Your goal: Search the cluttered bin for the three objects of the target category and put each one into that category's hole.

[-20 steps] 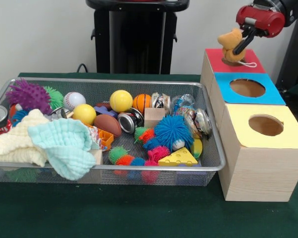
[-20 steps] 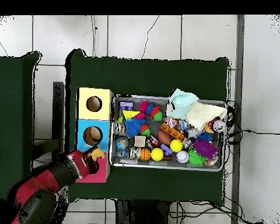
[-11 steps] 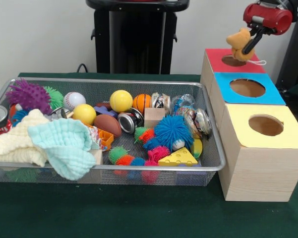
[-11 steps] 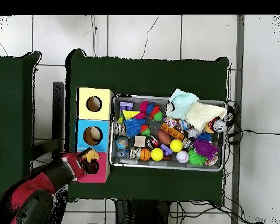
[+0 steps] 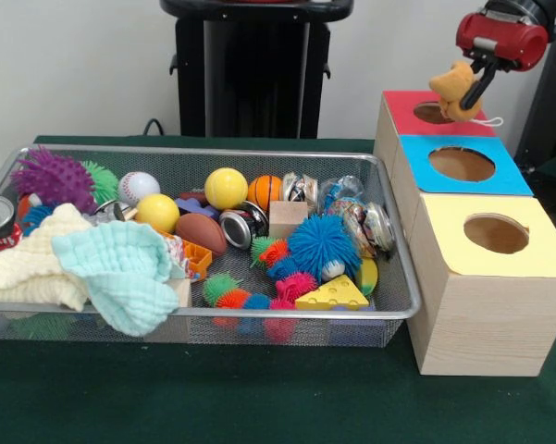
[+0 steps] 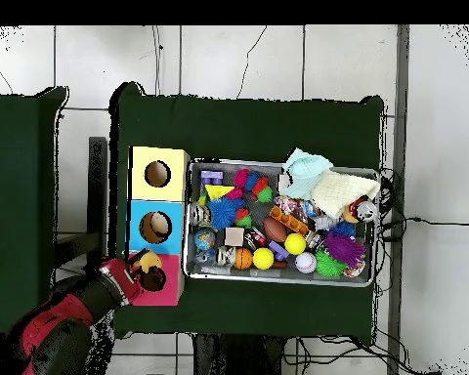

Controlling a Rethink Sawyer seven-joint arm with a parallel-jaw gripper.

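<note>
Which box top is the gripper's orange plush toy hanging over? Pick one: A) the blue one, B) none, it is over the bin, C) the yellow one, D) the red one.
D: the gripper is shut on the orange plush toy, which hangs above the red box top, beside its hole, clear of the blue box top and the yellow box top.

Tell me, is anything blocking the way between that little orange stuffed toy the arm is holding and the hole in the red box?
Nothing visible does. The gripper holds the orange plush toy in open air just above the red box, and its hole is uncovered. Only the toy's white string sticks out in the air past the box's edge.
</note>
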